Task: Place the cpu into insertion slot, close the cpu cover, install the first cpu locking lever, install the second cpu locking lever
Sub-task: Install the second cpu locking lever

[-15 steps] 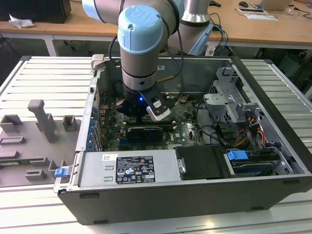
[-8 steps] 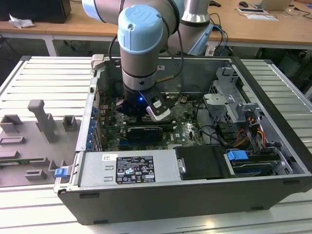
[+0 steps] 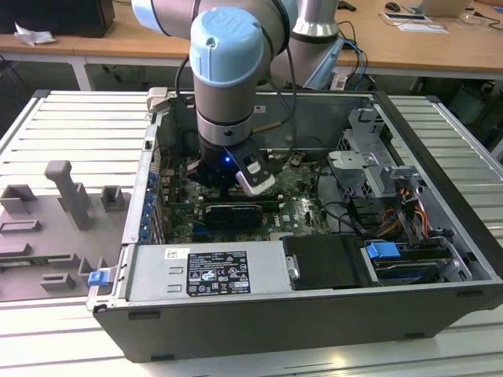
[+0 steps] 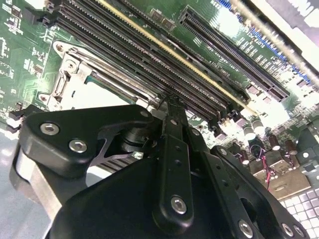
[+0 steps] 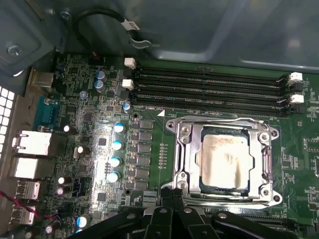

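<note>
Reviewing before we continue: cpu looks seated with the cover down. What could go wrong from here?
1. The end effector sits right at the cpu cover edge; a small slip could scrape the green board beside it.
2. The memory slots lie close alongside the insertion slot, so a sideways move may catch their white latches.

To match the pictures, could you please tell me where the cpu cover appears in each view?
Exterior view: the gripper hangs over that spot.
First wrist view: cpu cover, framing the cpu.
Second wrist view: cpu cover, past the gripper.
Shared landmark: memory slots alongside.
</note>
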`<action>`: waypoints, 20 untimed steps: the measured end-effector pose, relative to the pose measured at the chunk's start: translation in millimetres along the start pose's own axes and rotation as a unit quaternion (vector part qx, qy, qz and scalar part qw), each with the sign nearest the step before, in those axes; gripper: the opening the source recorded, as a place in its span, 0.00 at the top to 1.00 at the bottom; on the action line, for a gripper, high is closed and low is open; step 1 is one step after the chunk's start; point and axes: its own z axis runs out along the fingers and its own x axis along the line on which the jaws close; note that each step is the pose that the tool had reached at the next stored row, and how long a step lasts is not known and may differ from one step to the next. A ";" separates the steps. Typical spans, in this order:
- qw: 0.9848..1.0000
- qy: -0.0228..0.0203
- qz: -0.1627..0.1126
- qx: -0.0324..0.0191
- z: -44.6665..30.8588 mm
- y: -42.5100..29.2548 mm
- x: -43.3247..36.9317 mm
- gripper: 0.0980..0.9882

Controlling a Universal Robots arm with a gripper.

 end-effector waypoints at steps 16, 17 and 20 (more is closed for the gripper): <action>1.000 -0.002 0.000 -0.019 -0.6 2.4 3.0 0.99; 1.000 -0.002 0.000 -0.019 0.1 2.4 3.1 0.99; 1.000 -0.002 0.000 -0.019 1.8 2.1 3.2 0.99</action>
